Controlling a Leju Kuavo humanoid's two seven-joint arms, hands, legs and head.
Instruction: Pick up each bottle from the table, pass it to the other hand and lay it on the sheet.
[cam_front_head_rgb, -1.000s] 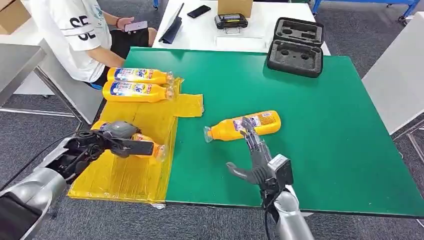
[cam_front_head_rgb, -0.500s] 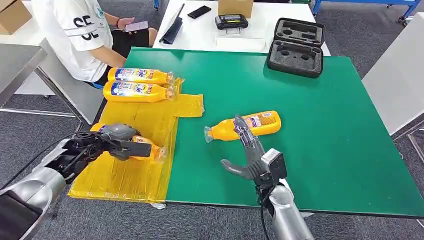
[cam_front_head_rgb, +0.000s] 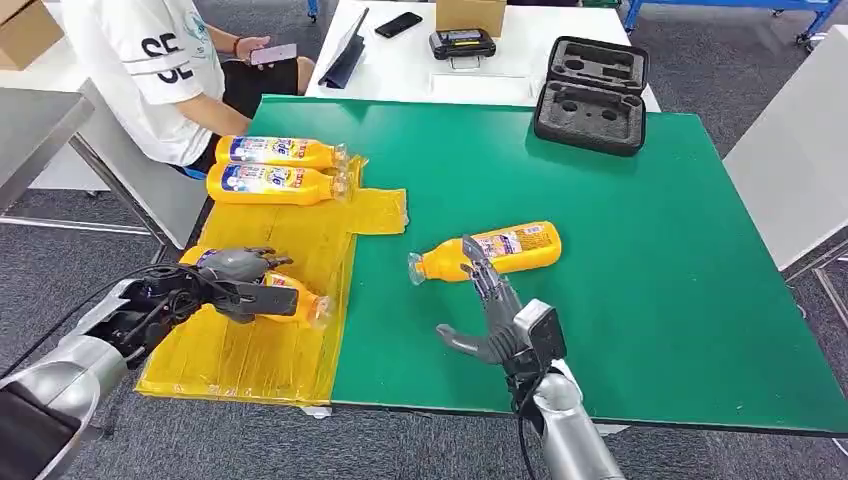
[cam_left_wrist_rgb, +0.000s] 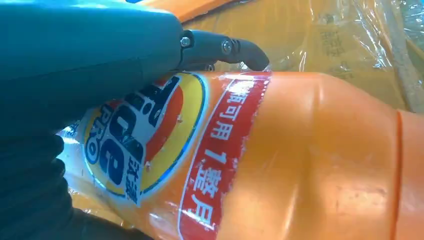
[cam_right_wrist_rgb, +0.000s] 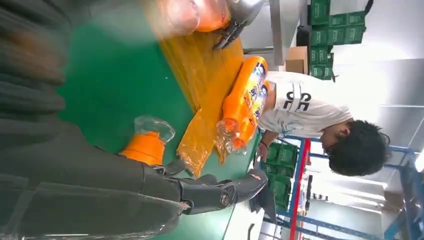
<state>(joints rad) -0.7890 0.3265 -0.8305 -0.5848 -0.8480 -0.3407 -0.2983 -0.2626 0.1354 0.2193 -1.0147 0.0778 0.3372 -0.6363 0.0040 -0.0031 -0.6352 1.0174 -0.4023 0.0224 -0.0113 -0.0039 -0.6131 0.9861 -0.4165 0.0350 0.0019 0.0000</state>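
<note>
Orange bottle, clear cap, lying sideways

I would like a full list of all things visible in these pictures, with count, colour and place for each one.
bottles on the sheet: two, orange-yellow, lying side by side at its far end
bottle under the left hand: one, orange-yellow, lying on the sheet's near part
bottle on the table: one, orange-yellow, lying on the green surface
sheet: one, yellow, on the table's left side
table: one, green top
foam case: one, black, open, far right corner
white table: one, behind, carrying a phone, a black device, a cardboard box
person: one, white shirt, seated far left
left hand: grey, rests open on the near bottle
right hand: grey, fingers spread by the table bottle
</note>
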